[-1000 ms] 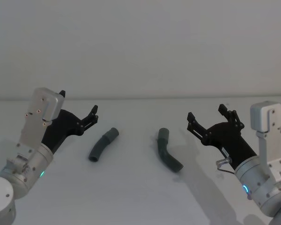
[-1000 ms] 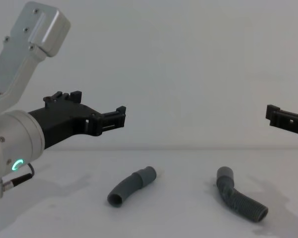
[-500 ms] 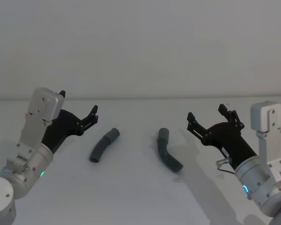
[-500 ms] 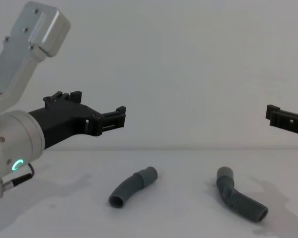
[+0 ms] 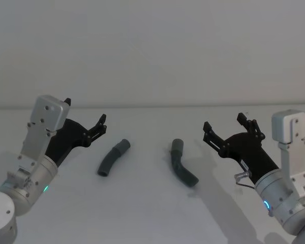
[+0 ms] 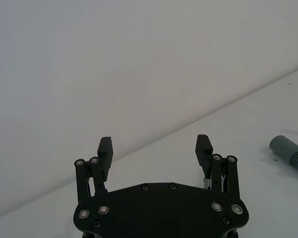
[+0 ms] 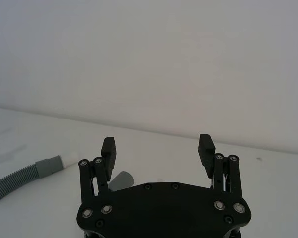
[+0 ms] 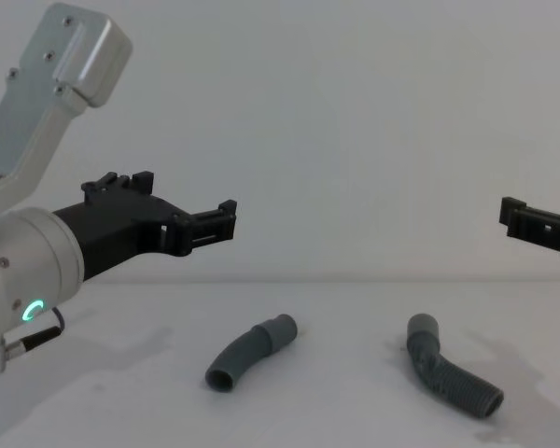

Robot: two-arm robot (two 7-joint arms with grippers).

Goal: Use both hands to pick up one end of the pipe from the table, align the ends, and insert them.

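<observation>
White table (image 5: 142, 208), hose piece (image 5: 112, 156), second hose piece (image 5: 182, 163)

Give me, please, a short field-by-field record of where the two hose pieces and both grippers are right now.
left gripper: open, empty, raised above the table, left of the left hose piece
right gripper: open, empty, raised, right of the right hose piece
left hose piece: bent, lying on the table, untouched
right hose piece: bent, lying on the table, untouched
join: not made; the two pieces lie apart
</observation>
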